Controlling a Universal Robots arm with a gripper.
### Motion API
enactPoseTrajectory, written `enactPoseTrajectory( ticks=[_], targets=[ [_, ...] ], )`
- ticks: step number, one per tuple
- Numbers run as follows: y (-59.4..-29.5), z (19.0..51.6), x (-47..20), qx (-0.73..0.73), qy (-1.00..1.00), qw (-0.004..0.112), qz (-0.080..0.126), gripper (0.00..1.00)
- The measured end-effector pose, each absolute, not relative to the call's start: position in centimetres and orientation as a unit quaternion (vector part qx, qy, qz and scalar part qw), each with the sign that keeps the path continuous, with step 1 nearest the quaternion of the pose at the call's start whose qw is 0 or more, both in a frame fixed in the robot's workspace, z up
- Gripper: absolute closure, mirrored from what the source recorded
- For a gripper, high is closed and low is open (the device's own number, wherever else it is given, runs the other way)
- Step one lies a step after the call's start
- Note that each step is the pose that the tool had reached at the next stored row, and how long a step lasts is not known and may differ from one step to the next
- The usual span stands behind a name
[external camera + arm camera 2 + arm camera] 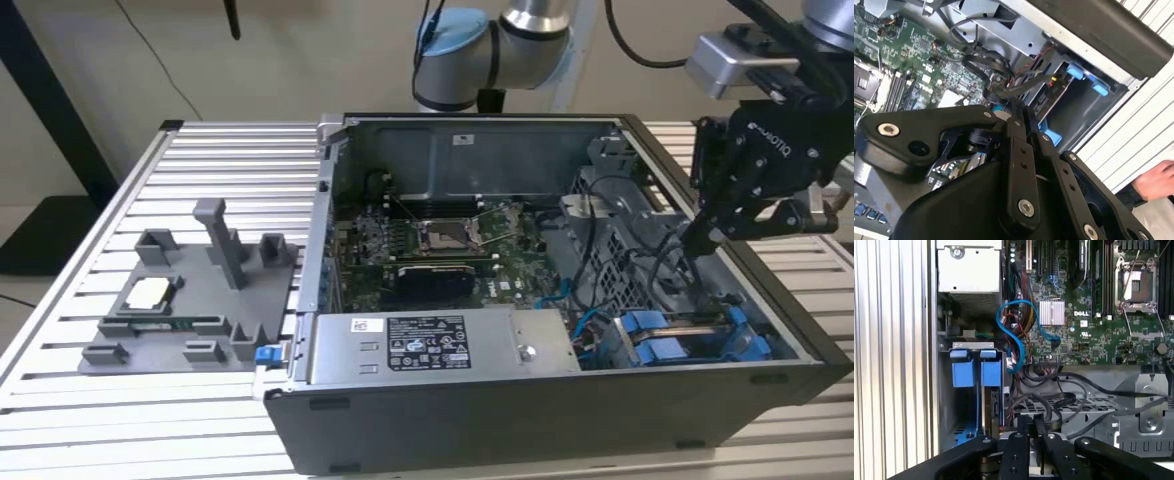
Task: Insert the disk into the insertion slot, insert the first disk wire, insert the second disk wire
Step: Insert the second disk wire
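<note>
The disk (pixel 988 407) stands on edge in the insertion slot (pixel 973 345), in the corner of the open case just beside the grey power-supply box (pixel 969 270). Its thin side faces up. Its long axis runs straight away from that box, and the end with the blue carrier tabs points towards the box. In the exterior view the disk (pixel 697 323) shows as a narrow strip between blue rails, on the far side of the power-supply box (pixel 427 345) from the table's grey parts tray (pixel 187 300). The gripper (pixel 1031 422) hangs over the bay end farthest from the box, down among loose black cables (pixel 1054 402). Its fingers are drawn close together, and whether they pinch a cable cannot be told. A blue cable (pixel 1019 335) loops over the motherboard (pixel 1074 325) next to the box. In the second wrist view the gripper (pixel 1015 107) sits above the bay, and a person's hand (pixel 1156 182) rests outside the case.
</note>
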State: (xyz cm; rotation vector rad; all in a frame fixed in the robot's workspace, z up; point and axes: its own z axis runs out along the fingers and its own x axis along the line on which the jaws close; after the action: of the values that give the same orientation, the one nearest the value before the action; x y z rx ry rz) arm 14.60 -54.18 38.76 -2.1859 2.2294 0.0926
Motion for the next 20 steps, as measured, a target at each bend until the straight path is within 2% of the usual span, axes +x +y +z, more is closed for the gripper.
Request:
enactPoseTrajectory(
  ticks=[7,13,20],
  targets=[
    [-55.0,38.8,13.1,-0.701,0.712,0.017,0.022,0.84],
    [-55.4,38.8,12.7,-0.703,0.710,0.019,0.020,0.84],
    [-55.7,38.3,12.4,-0.704,0.710,0.034,0.005,0.84]
  ],
)
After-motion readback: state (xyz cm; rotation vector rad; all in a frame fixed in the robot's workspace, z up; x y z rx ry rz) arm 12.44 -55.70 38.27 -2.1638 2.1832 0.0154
